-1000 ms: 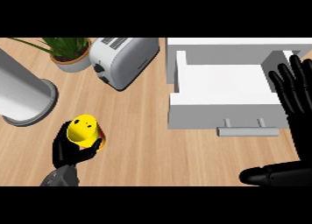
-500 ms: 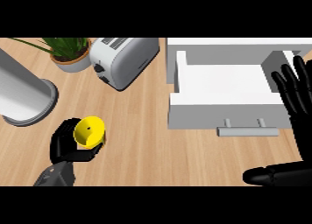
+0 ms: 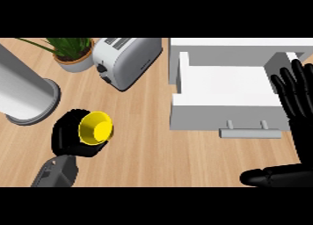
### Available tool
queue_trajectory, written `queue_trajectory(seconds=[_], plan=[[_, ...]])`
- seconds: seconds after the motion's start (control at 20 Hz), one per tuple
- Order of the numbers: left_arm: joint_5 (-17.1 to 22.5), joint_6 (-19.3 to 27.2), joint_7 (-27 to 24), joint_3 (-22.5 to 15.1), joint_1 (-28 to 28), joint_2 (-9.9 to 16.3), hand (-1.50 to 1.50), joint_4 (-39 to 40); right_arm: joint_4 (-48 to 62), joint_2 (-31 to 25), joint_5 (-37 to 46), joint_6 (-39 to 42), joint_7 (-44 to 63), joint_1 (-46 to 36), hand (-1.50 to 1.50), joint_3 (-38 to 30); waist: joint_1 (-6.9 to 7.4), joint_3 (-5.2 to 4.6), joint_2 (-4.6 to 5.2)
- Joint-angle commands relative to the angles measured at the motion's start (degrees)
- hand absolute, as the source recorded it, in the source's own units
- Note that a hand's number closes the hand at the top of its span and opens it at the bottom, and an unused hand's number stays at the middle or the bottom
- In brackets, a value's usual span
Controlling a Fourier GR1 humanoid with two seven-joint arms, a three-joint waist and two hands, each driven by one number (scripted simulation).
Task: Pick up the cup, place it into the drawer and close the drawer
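The left hand (image 3: 73, 139) has its fingers curled round the small yellow round cup (image 3: 96, 128). The right hand (image 3: 303, 105) rests with straight fingers beside the open white box drawer (image 3: 224, 88).

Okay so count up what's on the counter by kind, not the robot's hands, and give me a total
Yellow cup: 1
White open drawer: 1
Toaster: 1
Potted plant: 1
Grey cylinder on a round base: 1
Total: 5
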Motion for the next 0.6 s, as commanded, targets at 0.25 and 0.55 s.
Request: queue_trajectory(seconds=[0.25,0.55], plan=[[1.85,1.37,18.11,-6.62,3.63,-0.97,1.50,-27.44,0.62,1.06,2.63,0.72,-2.94,2.66,-1.50,2.25,0.23,0.03,-0.07],[2.48,10.36,31.48,-8.15,-6.03,-4.92,1.50,-34.49,0.63,0.00,-0.39,1.08,-1.44,1.25,-1.50,-0.26,-0.46,-0.01,0.10]])
